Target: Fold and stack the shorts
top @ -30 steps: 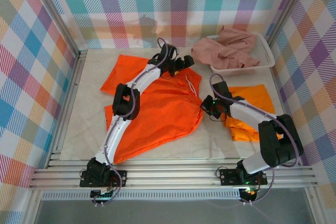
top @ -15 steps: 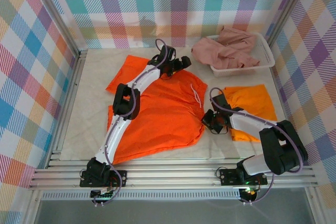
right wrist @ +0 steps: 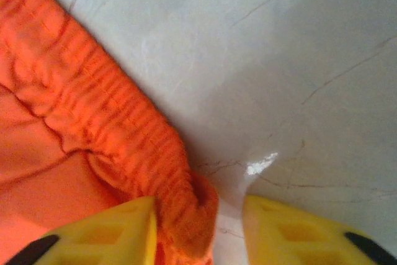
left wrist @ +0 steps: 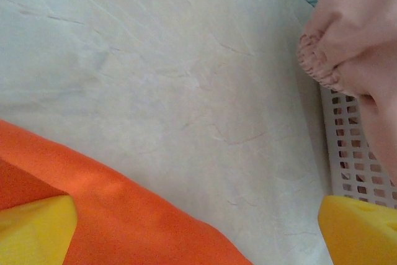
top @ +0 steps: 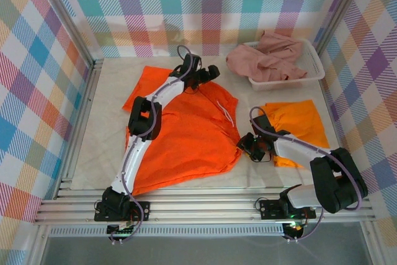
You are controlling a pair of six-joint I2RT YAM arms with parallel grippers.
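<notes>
Since a second ago the spread orange shorts (top: 186, 134) have been drawn flatter toward 6 o'clock. The right gripper (top: 245, 148) has slid the same way along their edge and parted its fingers.

The left arm (top: 131, 156) lies across this pair and hides a strip of it. The left gripper (top: 211, 71) hangs at the pair's 12 o'clock edge, jaws wide apart over cloth and bare table (left wrist: 186, 79), clamped on nothing.

At the pair's 3 o'clock edge the right gripper stands apart. The bunched waistband (right wrist: 124, 134) touches its 10 o'clock finger (right wrist: 99, 231); the other finger is clear.

A folded orange pair (top: 301, 119) lies at 3 o'clock, partly under the right arm (top: 298, 147). Pink shorts (top: 267, 60) heap in the white basket (top: 317, 66) at 2 o'clock, too crumpled to make out their shape.
</notes>
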